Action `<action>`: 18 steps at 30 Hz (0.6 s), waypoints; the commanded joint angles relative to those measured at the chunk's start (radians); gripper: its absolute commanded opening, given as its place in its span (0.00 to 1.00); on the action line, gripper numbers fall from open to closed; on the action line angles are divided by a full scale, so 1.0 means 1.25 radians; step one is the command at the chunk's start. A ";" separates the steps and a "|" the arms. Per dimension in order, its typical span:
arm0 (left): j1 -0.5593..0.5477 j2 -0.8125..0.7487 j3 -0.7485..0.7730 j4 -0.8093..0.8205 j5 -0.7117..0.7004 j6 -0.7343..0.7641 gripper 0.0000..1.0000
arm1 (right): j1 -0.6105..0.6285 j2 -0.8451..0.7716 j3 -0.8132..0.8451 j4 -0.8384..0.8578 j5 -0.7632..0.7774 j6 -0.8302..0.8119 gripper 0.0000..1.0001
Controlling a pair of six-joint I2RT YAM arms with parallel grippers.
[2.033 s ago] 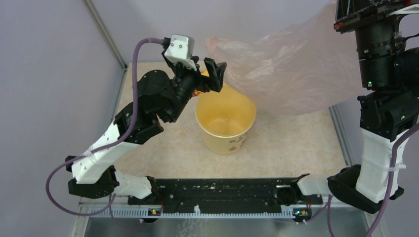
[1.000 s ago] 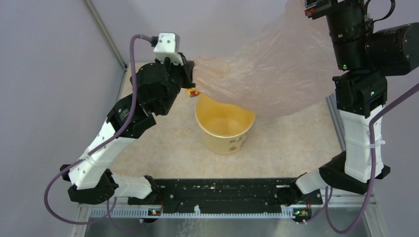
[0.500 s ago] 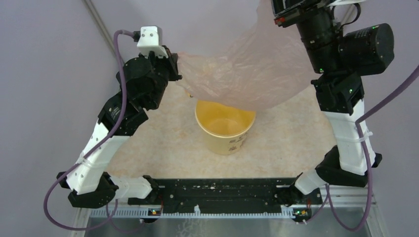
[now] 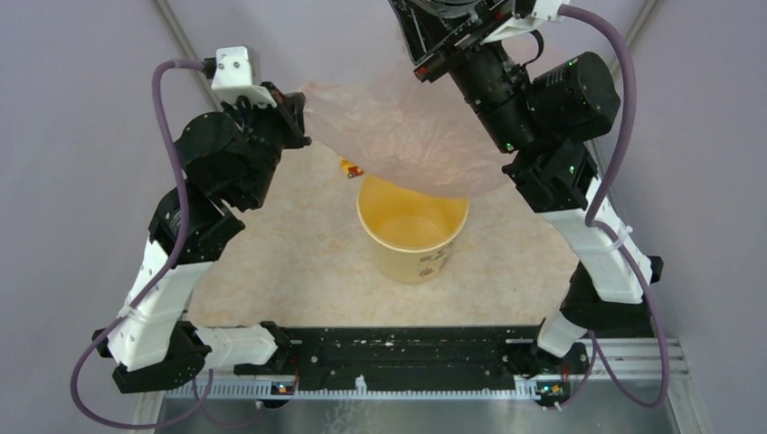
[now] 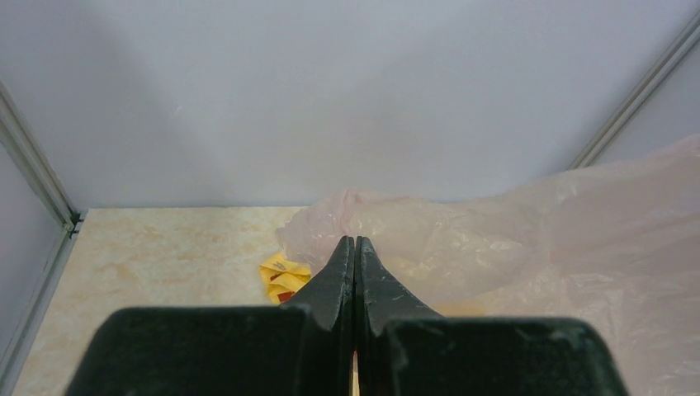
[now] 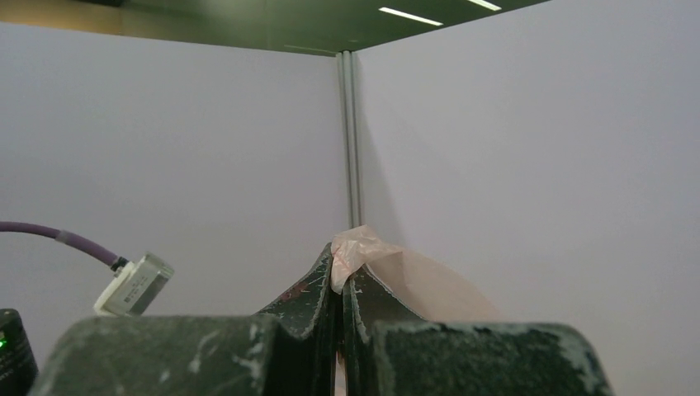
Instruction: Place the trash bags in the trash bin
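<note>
The left gripper (image 5: pixel 355 247) clamps one end of the pale pink trash bag (image 4: pixel 407 136), the right gripper (image 6: pixel 340 276) its other end. The bag hangs stretched between them above the far rim of the yellow trash bin (image 4: pixel 413 240), which stands mid-worktop (image 4: pixel 298 262); a crumpled yellow wrapper (image 5: pixel 283 276) lies just beyond the bin

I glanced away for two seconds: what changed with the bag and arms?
The left end effector, open earlier, closed on the pink trash bag and drew it leftward. The right end effector swung left, bringing the bag above the trash bin. Bin and yellow wrapper stayed.
</note>
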 commanded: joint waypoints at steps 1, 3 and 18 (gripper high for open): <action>0.002 -0.018 0.042 0.005 0.019 0.003 0.00 | 0.011 -0.010 0.036 0.041 0.031 -0.020 0.00; 0.001 -0.017 0.064 -0.005 0.031 -0.001 0.00 | 0.019 -0.011 0.037 0.049 0.034 -0.020 0.00; 0.002 0.017 0.164 -0.063 0.168 -0.041 0.00 | 0.055 -0.042 0.053 0.049 0.039 -0.009 0.00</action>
